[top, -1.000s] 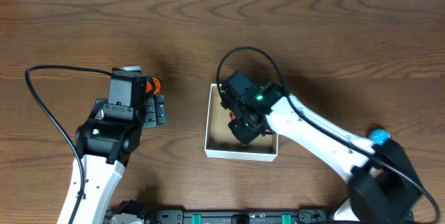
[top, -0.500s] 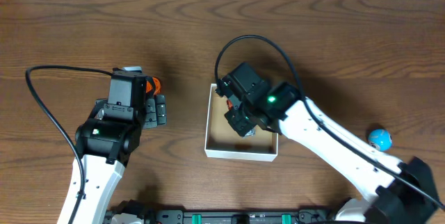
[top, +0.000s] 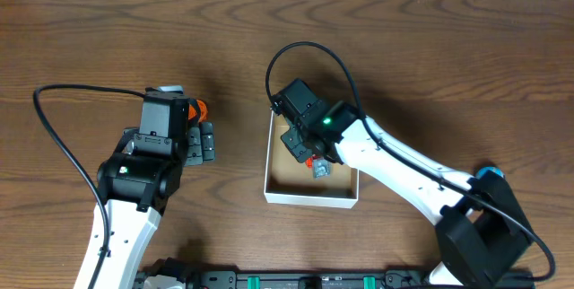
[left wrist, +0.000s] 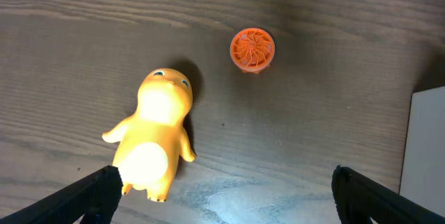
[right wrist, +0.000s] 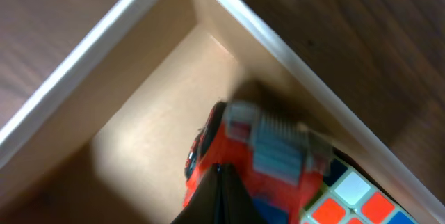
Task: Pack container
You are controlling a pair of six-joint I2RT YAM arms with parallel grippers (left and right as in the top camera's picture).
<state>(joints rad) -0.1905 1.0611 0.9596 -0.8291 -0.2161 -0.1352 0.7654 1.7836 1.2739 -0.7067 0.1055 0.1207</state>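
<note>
The container [top: 309, 201] is a shallow white-walled box with a tan inside, at mid table. A red and grey toy [top: 320, 167] lies in it, next to a colour cube [right wrist: 351, 200]. My right gripper [top: 299, 139] hangs over the box's far-left part; in the right wrist view its fingers [right wrist: 221, 170] are shut together just above the red toy [right wrist: 257, 158], with the box wall [right wrist: 104, 50] behind. My left gripper [top: 203, 143] is open and empty over the table, left of the box. In the left wrist view [left wrist: 222, 196], a yellow duck-like toy [left wrist: 156, 130] and an orange disc [left wrist: 252, 49] lie ahead of it.
A blue ball [top: 489, 175] lies at the right, partly behind the right arm. The orange disc [top: 199, 109] shows beside the left wrist. The box's left wall [left wrist: 425, 147] stands at the right edge of the left wrist view.
My right gripper has moved from the box's middle toward its far-left corner, uncovering the red and grey toy lying in the box. The left arm has not moved.
</note>
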